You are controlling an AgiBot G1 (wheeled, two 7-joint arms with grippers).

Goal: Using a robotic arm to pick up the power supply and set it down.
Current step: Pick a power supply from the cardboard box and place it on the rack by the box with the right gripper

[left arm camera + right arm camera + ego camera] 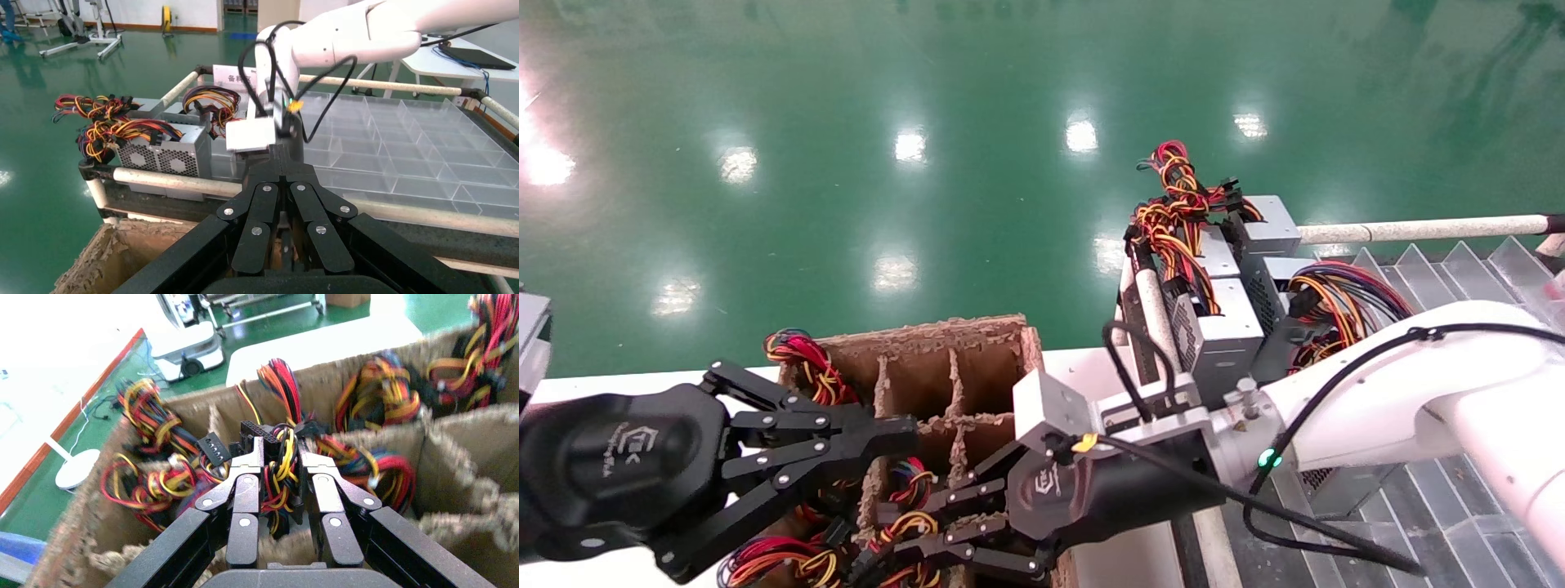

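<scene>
Fingers of the left gripper (903,429) pressed together to a point, holding nothing, hovering over the near-left part of the cardboard box (977,335); left arm looks idle. Box is split by cardboard dividers into cells; wire bundles in red, yellow, orange and black poke out of several. Next over, the right gripper (887,543) is reached down into a near cell, its fingers (254,459) closed in on a wire bundle (278,478) with a black connector (254,430) just above the tips; the right wrist view shows the wires pinched between them. The power supply body itself is hidden down in the cell — only its wires show. Judgement: a metal box of this kind should be stiff and fairly heavy, while the wires are soft and will stretch, slip or snag on neighbouring bundles and the frayed dividers; a hold on the casing would be safer, but the cell walls leave little room. Right arm (1418,384) comes in from the right, forearm roughly level, wrist bent down toward the box. Farther right, more power supplies (1230,327) stand on the clear tray (1459,261), well apart from the box.
</scene>
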